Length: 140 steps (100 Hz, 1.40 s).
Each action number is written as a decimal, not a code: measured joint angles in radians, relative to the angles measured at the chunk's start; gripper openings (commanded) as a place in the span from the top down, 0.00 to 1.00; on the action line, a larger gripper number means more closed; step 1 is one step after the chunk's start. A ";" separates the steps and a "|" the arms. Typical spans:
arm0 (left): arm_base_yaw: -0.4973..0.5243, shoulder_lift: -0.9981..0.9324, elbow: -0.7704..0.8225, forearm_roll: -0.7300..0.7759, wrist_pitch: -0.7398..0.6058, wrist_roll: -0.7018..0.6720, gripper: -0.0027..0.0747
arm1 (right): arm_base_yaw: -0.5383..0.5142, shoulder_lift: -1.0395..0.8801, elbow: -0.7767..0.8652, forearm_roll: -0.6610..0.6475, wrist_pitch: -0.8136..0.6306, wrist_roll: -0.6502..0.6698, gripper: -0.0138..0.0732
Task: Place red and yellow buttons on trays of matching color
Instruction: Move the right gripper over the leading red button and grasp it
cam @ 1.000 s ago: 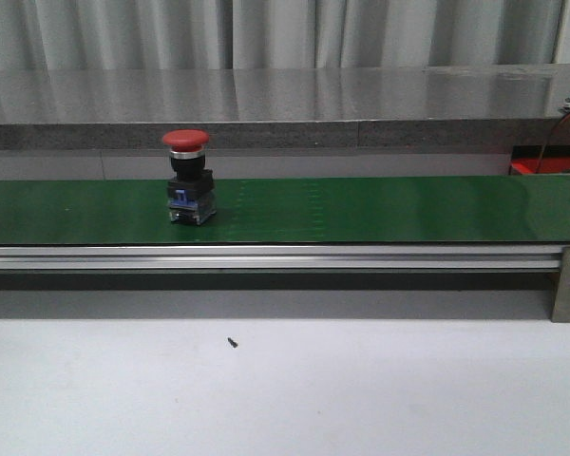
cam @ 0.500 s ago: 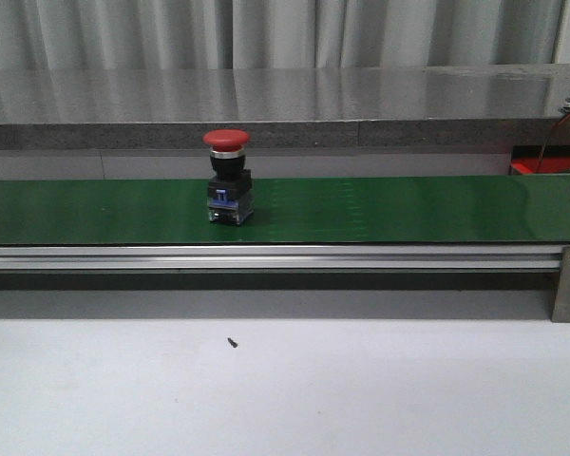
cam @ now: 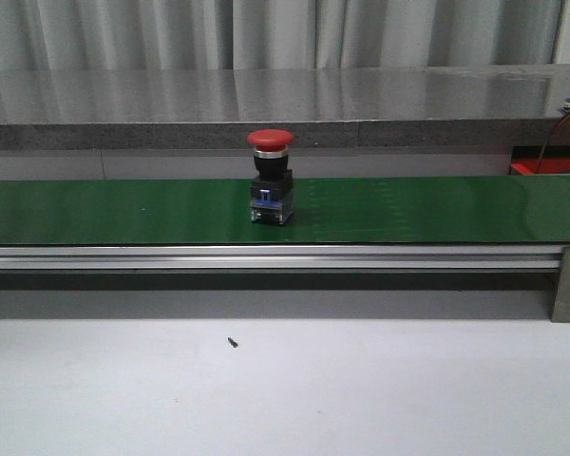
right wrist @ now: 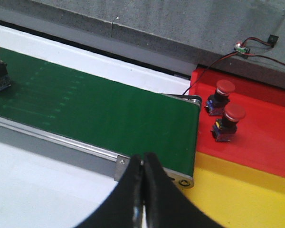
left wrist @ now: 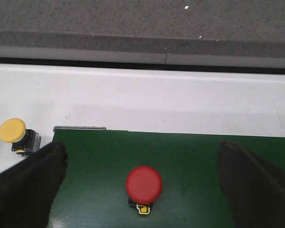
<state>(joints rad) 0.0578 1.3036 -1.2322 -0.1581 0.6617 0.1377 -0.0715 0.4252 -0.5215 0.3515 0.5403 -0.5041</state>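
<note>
Standing upright on the green belt (cam: pixel 437 209), the red button (cam: pixel 270 177) lies between the wide-open fingers (left wrist: pixel 28 190) of the left gripper (left wrist: pixel 142 190), which holds nothing. A yellow button (left wrist: pixel 16 135) sits off the belt, beside its end. The right gripper (right wrist: pixel 143 190) is closed and empty, near the red tray (right wrist: pixel 270 137) with two red buttons (right wrist: pixel 225 114).
</note>
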 measured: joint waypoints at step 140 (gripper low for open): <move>-0.058 -0.581 0.650 -0.089 -0.238 0.002 0.99 | 0.009 0.623 -0.329 0.116 0.161 -0.002 0.14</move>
<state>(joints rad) 0.0000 0.7230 -0.5822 -0.2470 0.4235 0.1393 -0.0621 1.0483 -0.8509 0.4674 0.7010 -0.5064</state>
